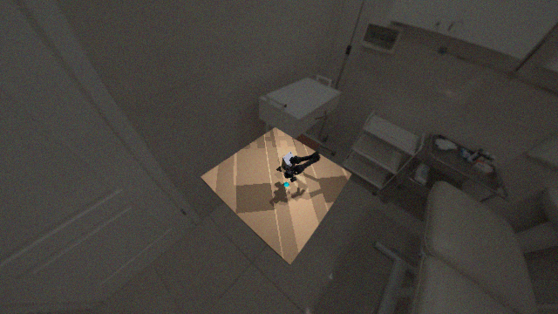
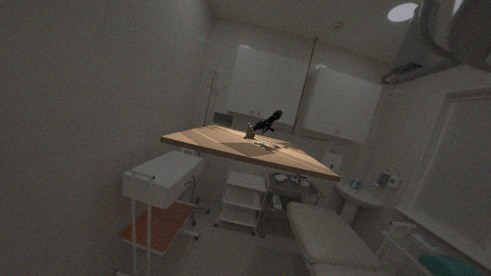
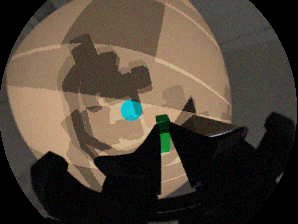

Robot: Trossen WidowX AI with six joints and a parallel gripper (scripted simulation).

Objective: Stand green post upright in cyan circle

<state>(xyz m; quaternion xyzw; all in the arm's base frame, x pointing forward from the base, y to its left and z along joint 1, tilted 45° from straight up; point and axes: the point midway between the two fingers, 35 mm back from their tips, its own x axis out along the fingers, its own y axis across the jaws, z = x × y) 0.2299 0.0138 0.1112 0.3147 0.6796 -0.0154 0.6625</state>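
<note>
The green post [image 3: 165,142] is between the fingertips of my gripper [image 3: 162,125], which is shut on it. Its dark green end sticks out past the tips in the wrist view; its exact tilt is hard to tell. The cyan circle [image 1: 286,185] [image 2: 262,144] [image 3: 131,110] is flat on the wooden table [image 1: 253,161] [image 2: 192,134]. In the wrist view it lies to the left of and beyond the post's end. In the exterior view the gripper is above the table, higher than the circle, with a speck of green at it.
An upright panel-like block [image 1: 288,159] [image 2: 250,132] [image 3: 215,126] with a pale face stands on the table close beside the arm. In the wrist view it is right of the fingers. Dark arm shadows fall across the table and touch the circle. Carts stand beyond the table edges.
</note>
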